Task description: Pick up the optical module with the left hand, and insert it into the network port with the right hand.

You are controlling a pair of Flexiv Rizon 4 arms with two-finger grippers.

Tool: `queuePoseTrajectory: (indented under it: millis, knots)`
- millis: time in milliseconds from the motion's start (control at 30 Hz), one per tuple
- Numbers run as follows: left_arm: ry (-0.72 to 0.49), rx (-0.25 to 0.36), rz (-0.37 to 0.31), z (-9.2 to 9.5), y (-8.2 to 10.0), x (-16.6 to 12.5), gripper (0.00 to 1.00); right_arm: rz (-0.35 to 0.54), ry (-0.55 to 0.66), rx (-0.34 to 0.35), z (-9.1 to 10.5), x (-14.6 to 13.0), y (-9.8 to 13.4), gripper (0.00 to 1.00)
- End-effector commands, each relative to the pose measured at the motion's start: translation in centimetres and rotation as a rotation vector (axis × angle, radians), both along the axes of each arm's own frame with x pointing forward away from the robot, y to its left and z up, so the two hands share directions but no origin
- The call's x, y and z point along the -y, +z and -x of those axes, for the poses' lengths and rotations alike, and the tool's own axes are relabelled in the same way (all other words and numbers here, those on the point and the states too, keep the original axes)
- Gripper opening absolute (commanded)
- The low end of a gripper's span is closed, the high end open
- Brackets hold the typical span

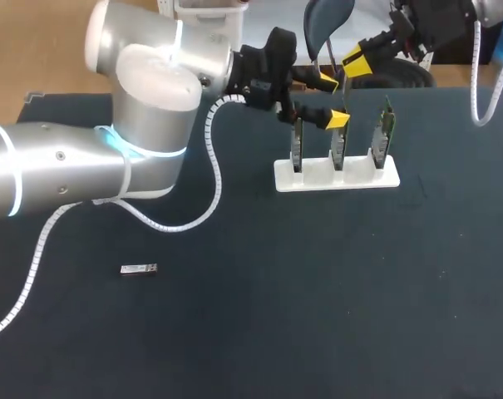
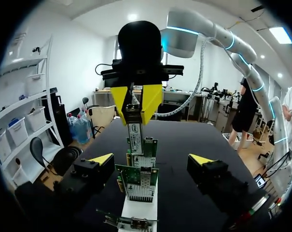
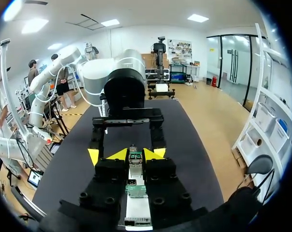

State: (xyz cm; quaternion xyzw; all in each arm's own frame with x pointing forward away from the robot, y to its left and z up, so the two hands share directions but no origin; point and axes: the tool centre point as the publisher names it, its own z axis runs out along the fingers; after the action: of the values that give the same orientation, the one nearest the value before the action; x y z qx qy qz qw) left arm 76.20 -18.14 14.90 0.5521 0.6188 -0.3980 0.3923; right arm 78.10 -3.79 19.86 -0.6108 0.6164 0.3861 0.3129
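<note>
the right end effector [image 2: 136, 99] comes in from the far right corner of the desk [image 1: 318, 291] and its yellow tips are pinching the optical module [image 2: 134, 131], which hangs upright, long end down, right over the row of cards

a white stand [image 1: 334, 176] sits toward the back of the desk with three green network cards [image 2: 138, 181] standing on edge in it; the module is above the middle card [image 1: 338, 148], and from here i can't tell whether its lower end actually touches that card

the left end effector [image 1: 332, 100] reaches across from the left side, its fingers spread wide with nothing between them but air and the near end of the stand; in its own wrist view the line of cards runs straight ahead between the two yellow tips

in the right wrist view the module shows as a small silvery block clamped between that arm's tips

well away from all this, on the near left part of the desk, a small silvery oblong piece [image 1: 140, 268] lies flat
</note>
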Motion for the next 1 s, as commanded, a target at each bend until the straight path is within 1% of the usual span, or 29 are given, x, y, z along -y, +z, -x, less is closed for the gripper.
queuePoseTrajectory:
  millis: [33,167,367,433,467,500,800,1000]
  knots:
    - [-0.015,-0.004,-0.048,-0.3,0.0,0.1,1.00,0.000,-0.003,0.004,0.2,0.0,0.0,0.00]
    - [-0.020,-0.002,-0.084,-0.2,-0.5,0.0,1.00,0.000,-0.005,0.005,0.3,0.0,0.0,0.00]
    - [-0.013,-0.019,-0.109,-0.3,-1.3,-0.4,1.00,0.003,-0.008,0.005,0.3,0.0,-0.1,0.00]
    - [-0.010,-0.024,-0.113,-0.3,-1.5,-0.6,1.00,0.003,-0.008,0.006,0.3,0.0,-0.1,0.00]
    - [-0.009,-0.036,-0.109,-0.3,-1.6,-0.6,1.00,0.002,-0.007,0.006,0.4,0.0,-0.1,0.00]
    - [-0.007,-0.055,-0.092,-0.3,-1.7,-0.7,1.00,0.002,-0.006,0.007,0.4,-0.1,0.0,0.00]
    - [-0.013,-0.050,-0.105,-0.5,-1.7,-0.9,1.00,0.003,-0.004,0.008,0.3,-0.2,0.0,0.00]
    - [-0.029,-0.044,-0.130,-0.3,-1.8,-0.9,1.00,0.003,-0.006,0.007,0.4,-0.1,-0.1,0.00]
